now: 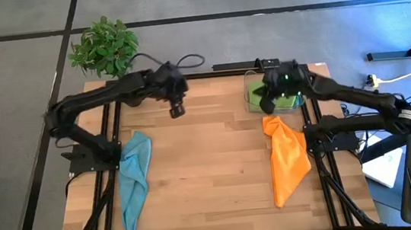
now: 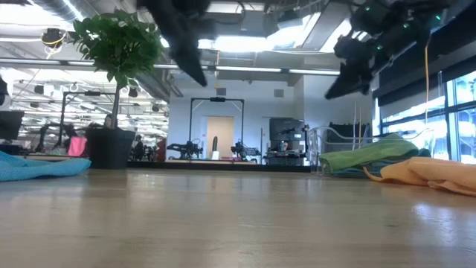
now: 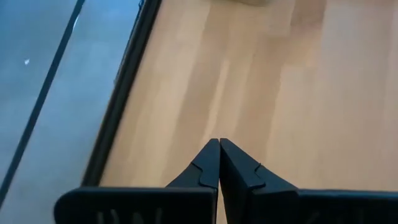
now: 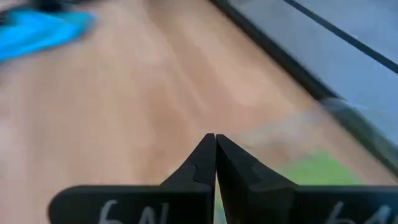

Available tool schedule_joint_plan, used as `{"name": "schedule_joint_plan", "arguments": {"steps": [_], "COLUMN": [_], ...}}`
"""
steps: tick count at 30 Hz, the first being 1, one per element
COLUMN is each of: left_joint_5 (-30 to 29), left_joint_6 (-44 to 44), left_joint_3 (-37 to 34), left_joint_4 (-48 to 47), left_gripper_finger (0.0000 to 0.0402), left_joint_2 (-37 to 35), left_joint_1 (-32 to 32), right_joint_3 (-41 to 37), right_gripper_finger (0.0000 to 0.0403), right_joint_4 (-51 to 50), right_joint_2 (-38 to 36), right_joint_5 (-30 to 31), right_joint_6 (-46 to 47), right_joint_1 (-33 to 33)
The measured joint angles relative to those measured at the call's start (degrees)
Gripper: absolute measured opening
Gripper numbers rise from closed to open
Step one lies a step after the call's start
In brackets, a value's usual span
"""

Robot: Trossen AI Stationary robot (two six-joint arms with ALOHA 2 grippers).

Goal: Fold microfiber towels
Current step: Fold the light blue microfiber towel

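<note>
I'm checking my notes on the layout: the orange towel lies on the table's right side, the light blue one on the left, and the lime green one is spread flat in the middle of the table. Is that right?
Not quite. The lime green towel sits in the clear plastic bin at the table's far right corner, as the high view shows. The orange towel does lie on the right and the light blue towel on the left.

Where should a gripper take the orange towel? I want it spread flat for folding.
Probably the bunched upper end of the orange towel, next to the clear bin, coming straight down. It rises in a ridge there; the rest lies flat, tapering toward the table's near edge.
</note>
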Motion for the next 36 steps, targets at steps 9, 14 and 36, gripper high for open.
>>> {"name": "schedule_joint_plan", "arguments": {"steps": [9, 14, 36], "left_joint_5": [-4.36, -7.53, 15.06], "left_joint_6": [-16.95, -28.58, -39.99], "left_joint_3": [-8.54, -11.33, -29.64], "left_joint_4": [-7.74, -22.9, -30.04], "left_gripper_finger": [0.0004, 0.0023, 0.0115], "left_joint_2": [-11.24, -11.35, -11.03], "left_joint_1": [-6.12, -7.86, -23.63], "right_joint_3": [-14.18, -17.45, -17.52], "right_gripper_finger": [0.0014, 0.0014, 0.0014], "right_joint_4": [31.12, 36.53, 45.13], "right_joint_2": [0.4, 1.17, 12.35], "right_joint_5": [-2.35, -1.6, -0.32], "right_joint_6": [1.58, -0.94, -10.76], "right_joint_1": [14.66, 23.13, 29.64]}}
